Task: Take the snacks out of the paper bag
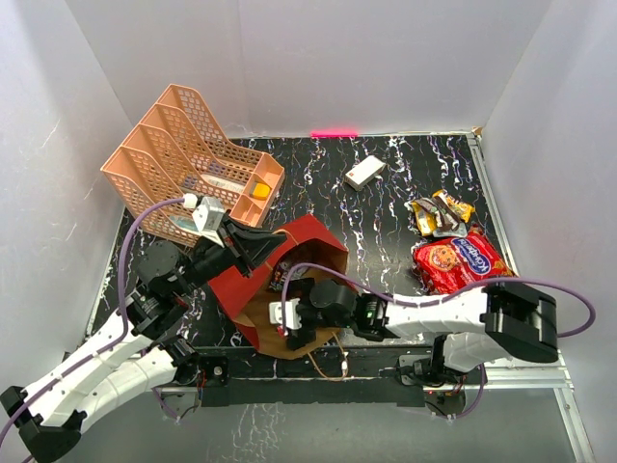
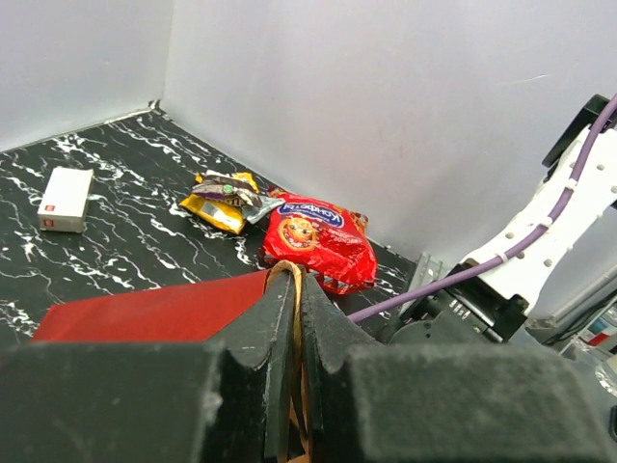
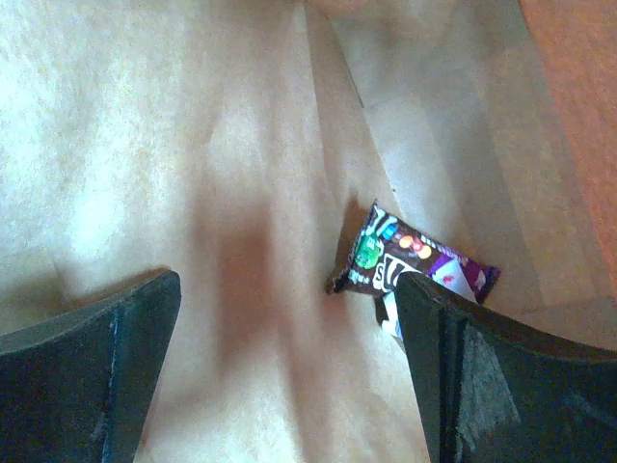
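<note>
The dark red paper bag (image 1: 301, 243) lies on its side, brown kraft inside, mouth toward the near edge. My left gripper (image 1: 249, 247) is shut on its upper handle; in the left wrist view a tan strip (image 2: 285, 274) is pinched between the jaws above the red bag wall (image 2: 145, 311). My right gripper (image 1: 289, 314) is open inside the bag mouth. In the right wrist view its fingers (image 3: 501, 386) straddle the kraft floor, and a dark brown wrapper (image 3: 413, 258) lies just beyond the right finger. The red cookie packet (image 1: 458, 262) and the yellow and brown wrappers (image 1: 439, 214) lie on the table at right.
A peach lattice tray (image 1: 183, 154) stands at the back left, close behind the bag. A small white box (image 1: 364, 173) lies at the back centre. White walls close in the table. The right arm's purple cable (image 1: 405, 301) runs along the arm.
</note>
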